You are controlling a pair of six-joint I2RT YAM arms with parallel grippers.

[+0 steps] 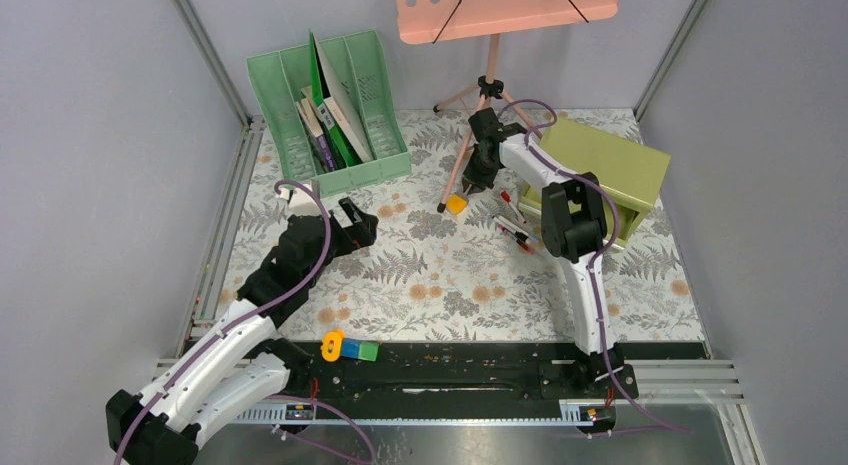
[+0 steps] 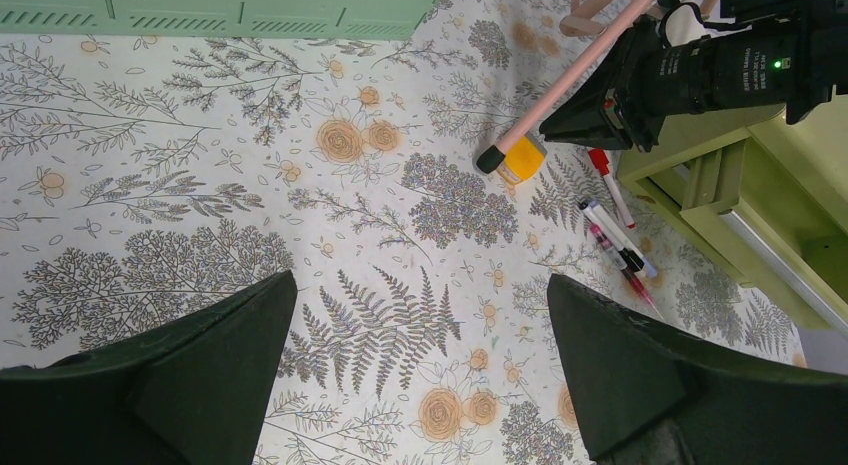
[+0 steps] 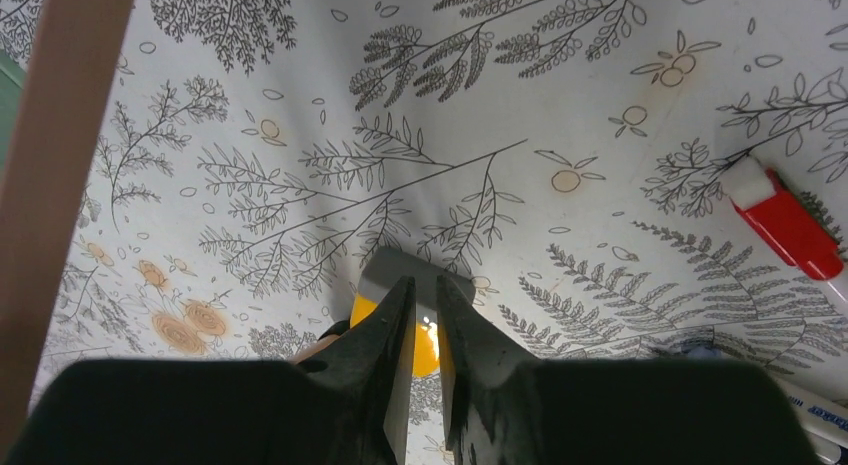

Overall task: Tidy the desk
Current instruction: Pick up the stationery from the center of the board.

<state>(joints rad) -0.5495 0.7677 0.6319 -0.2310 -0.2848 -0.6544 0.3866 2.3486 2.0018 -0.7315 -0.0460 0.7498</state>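
Here the desk point(image 2: 380, 235) lies beneath wide-spread left fingers point(image 2: 200, 375); right fingers point(image 3: 385, 365) near-closed at yellow block point(image 1: 456, 204), grip unclear.

Desk point(image 1: 420, 285): one
Arms point(image 1: 585, 285): two
Pens point(image 2: 612, 190): four
File rack point(image 1: 340, 177): one
Drawer box point(image 1: 610, 160): one
Stand point(image 1: 500, 10): one
Yellow block point(image 1: 456, 203): one

Bright diffuse light from above, faint soft shadows on the counter point(image 1: 440, 275), print crisp in all views, left end effector fingers point(image 2: 200, 385) dark, slightly blurred
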